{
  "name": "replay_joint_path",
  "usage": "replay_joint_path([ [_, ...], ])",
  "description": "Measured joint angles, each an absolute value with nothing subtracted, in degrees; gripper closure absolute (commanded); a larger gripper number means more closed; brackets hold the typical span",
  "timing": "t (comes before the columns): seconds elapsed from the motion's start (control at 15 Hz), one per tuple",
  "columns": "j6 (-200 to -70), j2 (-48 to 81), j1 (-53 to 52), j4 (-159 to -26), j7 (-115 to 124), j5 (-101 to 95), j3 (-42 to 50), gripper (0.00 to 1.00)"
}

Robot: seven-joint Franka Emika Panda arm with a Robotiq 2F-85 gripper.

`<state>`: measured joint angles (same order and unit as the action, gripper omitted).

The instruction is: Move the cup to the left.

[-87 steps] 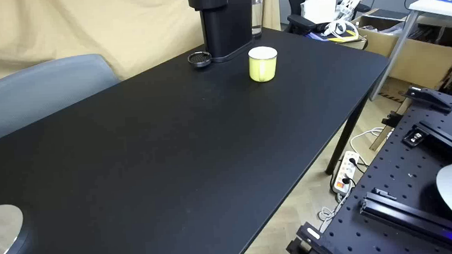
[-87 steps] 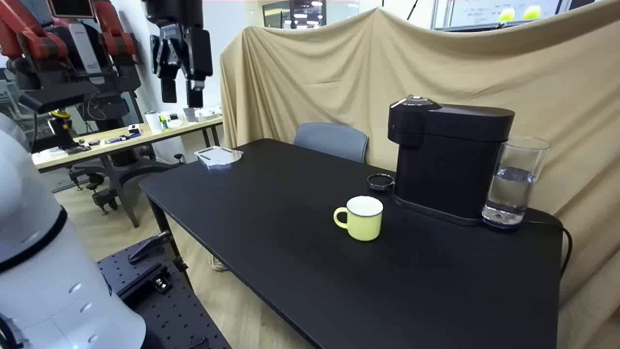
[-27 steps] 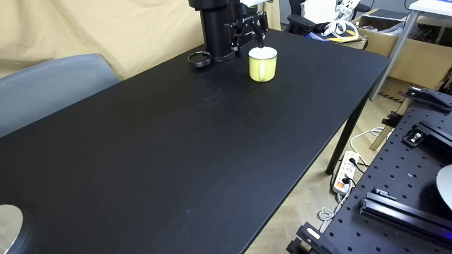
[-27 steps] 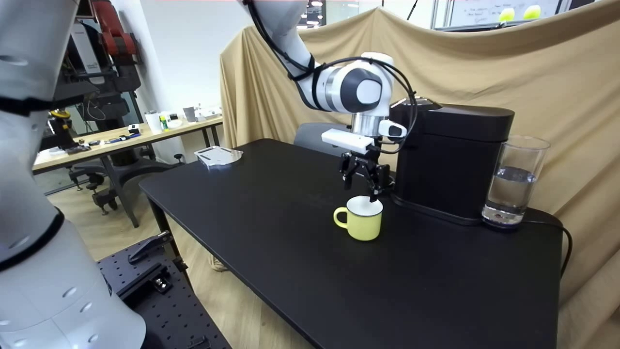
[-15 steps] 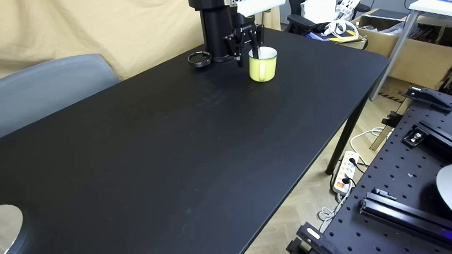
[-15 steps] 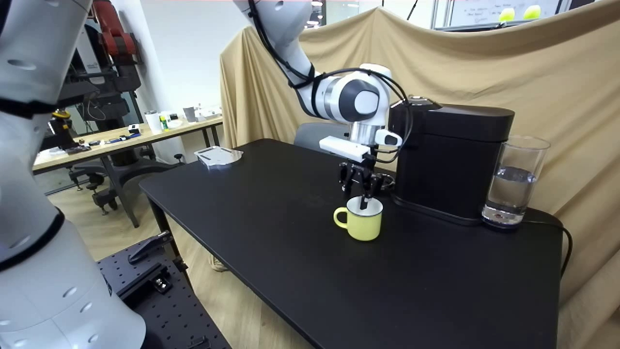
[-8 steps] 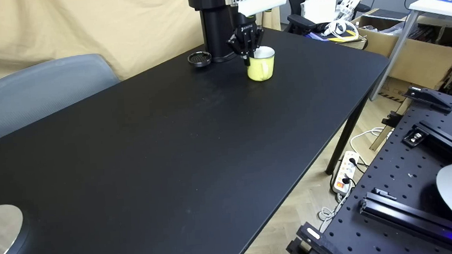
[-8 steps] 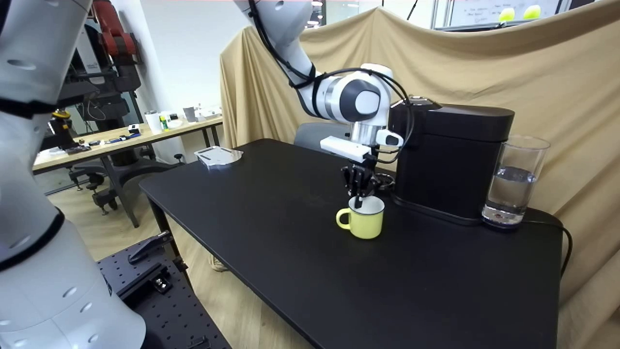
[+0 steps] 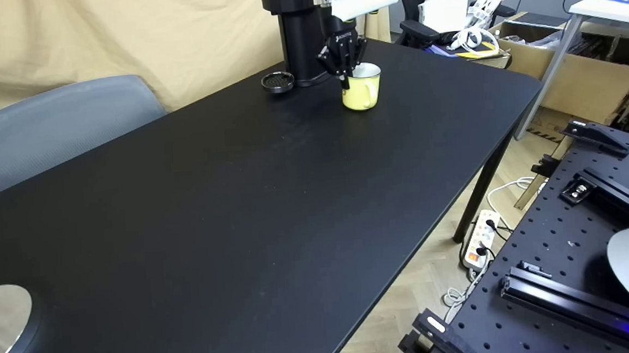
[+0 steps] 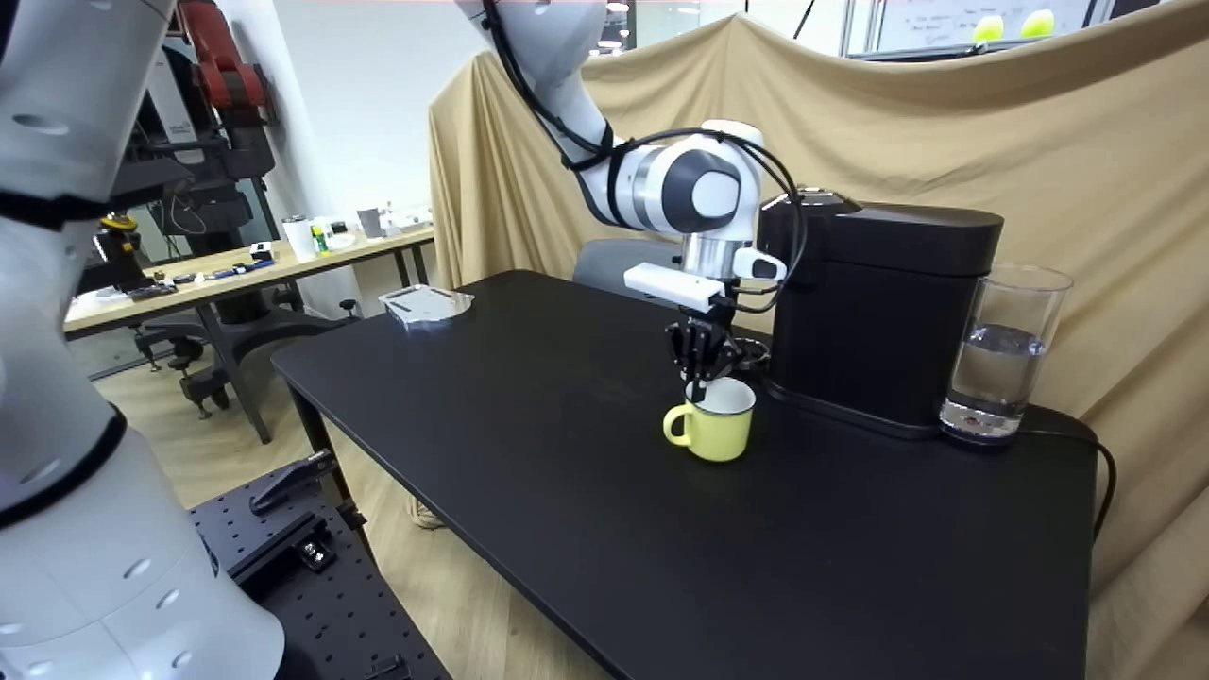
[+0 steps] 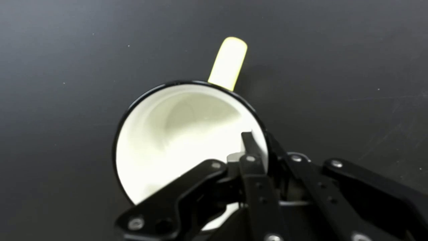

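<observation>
Cup (image 11: 187,134), pale yellow outside, white within, w/ a thin dark line round its lip, is held by the robot's gripper (image 11: 263,144) at a black table (image 10: 586,510). In the wrist view the gripper is clamped on the cup's wall: one finger (image 11: 251,142) reaches down inside, the other runs down outside, the wall pinched btwn the 2. Most of the cup lies L of the fingers there, its handle (image 11: 229,62) jutting toward the top of the frame, a short way round the lip from the grip. In an exterior view the cup (image 10: 720,432) is below the gripper, fingertips at the L part of its rim, handle also L. In an exterior view the cup (image 9: 363,96) is below & R of the gripper, tilted slightly w/ its lip to the R; can't tell if its base touches the table. Nr. the cup stands a tall black machine (image 10: 878,321), w/ a flat dark round piece (image 9: 277,82) just beside its foot & a clear container (image 10: 1001,368) part-filled w/ liquid at one end. Bkgd: tan cloth (image 10: 1086,170), plus a blue-gray chair (image 9: 60,132) at the table's edge.
</observation>
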<state>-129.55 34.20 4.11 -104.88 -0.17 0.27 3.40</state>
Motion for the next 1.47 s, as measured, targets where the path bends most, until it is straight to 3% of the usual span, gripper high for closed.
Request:
replay_joint_path([
  [1.47,-130.8,33.7,-6.4,-104.6,-1.5,-4.7,-2.5,0.97],
])
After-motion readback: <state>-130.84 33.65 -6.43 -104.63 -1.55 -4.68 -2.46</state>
